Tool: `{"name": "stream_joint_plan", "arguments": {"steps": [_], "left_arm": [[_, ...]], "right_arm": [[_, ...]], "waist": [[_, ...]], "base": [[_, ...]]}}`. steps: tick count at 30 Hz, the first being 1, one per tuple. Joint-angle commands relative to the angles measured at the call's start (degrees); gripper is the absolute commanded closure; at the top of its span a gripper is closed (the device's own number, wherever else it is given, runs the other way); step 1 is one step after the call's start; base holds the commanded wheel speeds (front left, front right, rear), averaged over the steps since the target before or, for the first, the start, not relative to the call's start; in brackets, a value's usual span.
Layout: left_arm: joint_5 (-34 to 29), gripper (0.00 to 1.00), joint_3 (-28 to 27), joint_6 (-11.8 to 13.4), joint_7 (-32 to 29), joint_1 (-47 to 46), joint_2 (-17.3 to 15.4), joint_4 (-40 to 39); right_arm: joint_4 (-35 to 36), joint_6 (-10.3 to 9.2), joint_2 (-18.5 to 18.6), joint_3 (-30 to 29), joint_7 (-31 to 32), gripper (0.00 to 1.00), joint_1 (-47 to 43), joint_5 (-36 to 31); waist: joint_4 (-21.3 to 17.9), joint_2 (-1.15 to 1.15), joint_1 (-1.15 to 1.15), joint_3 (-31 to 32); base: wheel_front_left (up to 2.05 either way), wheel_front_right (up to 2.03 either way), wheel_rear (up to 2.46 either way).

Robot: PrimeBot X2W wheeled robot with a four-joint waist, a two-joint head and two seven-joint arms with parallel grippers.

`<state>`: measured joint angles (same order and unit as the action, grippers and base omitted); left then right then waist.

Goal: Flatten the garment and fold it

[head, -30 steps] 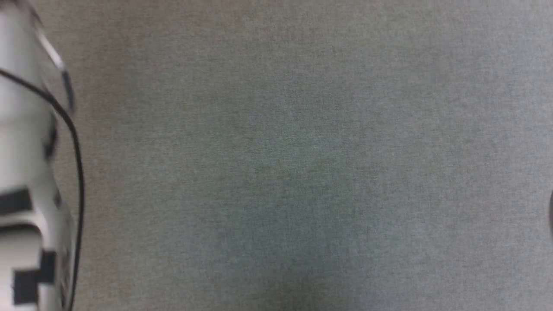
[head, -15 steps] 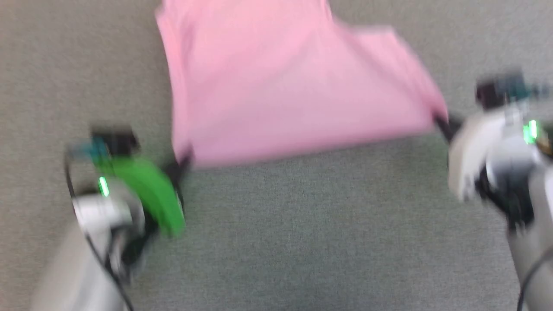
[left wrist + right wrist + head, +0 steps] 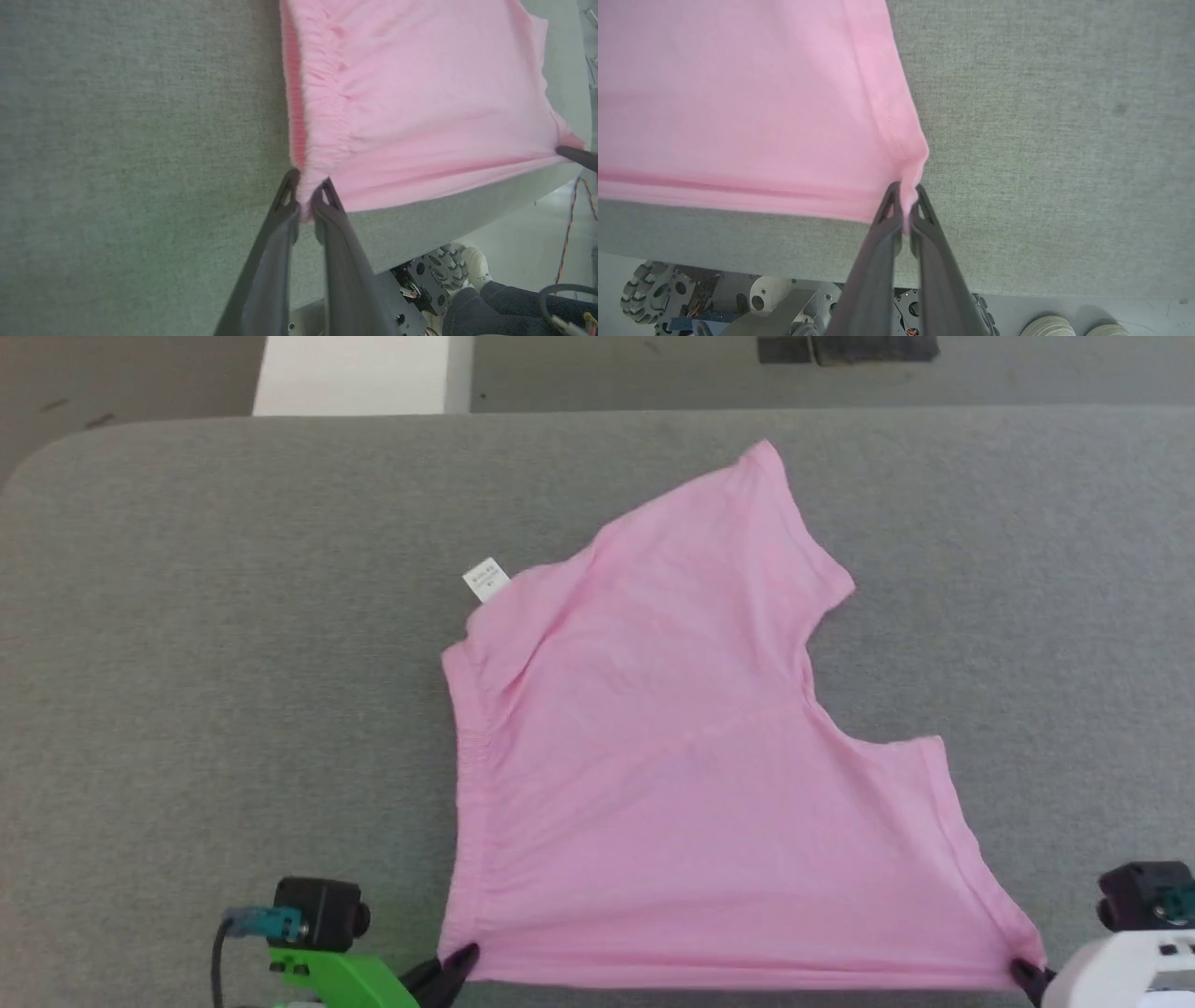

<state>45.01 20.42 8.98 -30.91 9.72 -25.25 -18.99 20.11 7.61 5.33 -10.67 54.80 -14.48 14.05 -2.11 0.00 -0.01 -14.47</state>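
The garment (image 3: pixel 691 775), a pair of light pink shorts, lies spread on the grey table (image 3: pixel 187 663), its near edge pulled straight between my two grippers. A small white tag (image 3: pixel 486 581) sticks out at its far left. My left gripper (image 3: pixel 457 963) is shut on the near waistband corner; in the left wrist view the gathered elastic (image 3: pixel 322 116) runs up from my left gripper (image 3: pixel 306 198). My right gripper (image 3: pixel 1027 975) is shut on the near leg-hem corner, and in the right wrist view my right gripper (image 3: pixel 905 198) pinches the garment (image 3: pixel 738 102) at that hem tip.
The table's near edge (image 3: pixel 784 252) lies just behind both grippers, with the robot's wheeled base (image 3: pixel 649 289) below it. A person's shoes (image 3: pixel 1048 326) stand on the floor nearby. A white box (image 3: pixel 355 373) sits beyond the far edge.
The head camera has swung up from bare table cloth to the whole garment. The garment now lies flat on the table with both grippers low at its near corners.
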Motion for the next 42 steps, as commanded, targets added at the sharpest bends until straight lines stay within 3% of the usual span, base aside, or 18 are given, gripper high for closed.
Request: {"name": "stream_joint_plan", "arguments": {"steps": [1,7,13,24,32,40,41,42], "left_arm": [[0.4,1.0,-0.9,0.8,0.4,1.1,-0.5,-1.6],[1.0,1.0,-0.5,0.8,1.5,-0.6,1.7,-6.1],[0.5,1.0,0.1,-1.2,3.7,-9.5,5.2,-3.2],[-1.3,1.0,-1.3,-3.1,9.4,-28.2,11.8,12.0],[-2.7,1.0,-2.2,-2.9,13.5,-36.3,14.7,22.0],[-2.9,1.0,-1.3,-4.2,16.7,-38.9,17.3,26.1],[-2.7,0.77,-1.2,-4.4,17.0,-38.9,17.5,26.2],[-2.6,0.33,-1.2,-4.6,17.5,-38.9,17.8,26.3]], "right_arm": [[2.4,-0.12,-0.2,-1.2,0.3,1.0,-0.7,-0.8],[9.6,-0.12,-0.8,-0.9,-1.1,1.0,1.2,-1.6],[8.3,-0.12,3.6,1.7,-4.9,1.0,12.5,-2.2],[-10.2,-0.12,11.0,7.2,-14.3,1.0,40.9,-4.0],[-25.6,-0.12,11.5,11.1,-17.6,1.0,56.2,-6.3],[-39.2,-0.12,12.5,14.8,-17.6,1.0,65.4,-6.7],[-40.4,-0.12,12.6,15.2,-17.6,1.0,66.0,-6.6],[-41.9,-0.12,12.5,15.3,-17.4,1.0,66.7,-6.3]], "waist": [[1.3,0.0,0.01,1.0],[2.8,0.0,0.01,1.1],[4.1,0.0,0.01,0.2],[7.7,0.0,0.01,-7.6],[10.1,0.0,0.01,-14.3],[12.2,0.0,0.01,-17.9],[12.4,0.0,0.01,-18.0],[12.6,0.0,0.01,-18.0]], "base": [[0.0,0.0,0.0],[0.0,0.0,0.0],[0.0,0.0,0.0],[0.0,0.0,0.0],[0.0,0.0,0.0],[0.0,0.0,0.0],[0.0,0.0,0.0],[0.0,0.0,0.0]]}}
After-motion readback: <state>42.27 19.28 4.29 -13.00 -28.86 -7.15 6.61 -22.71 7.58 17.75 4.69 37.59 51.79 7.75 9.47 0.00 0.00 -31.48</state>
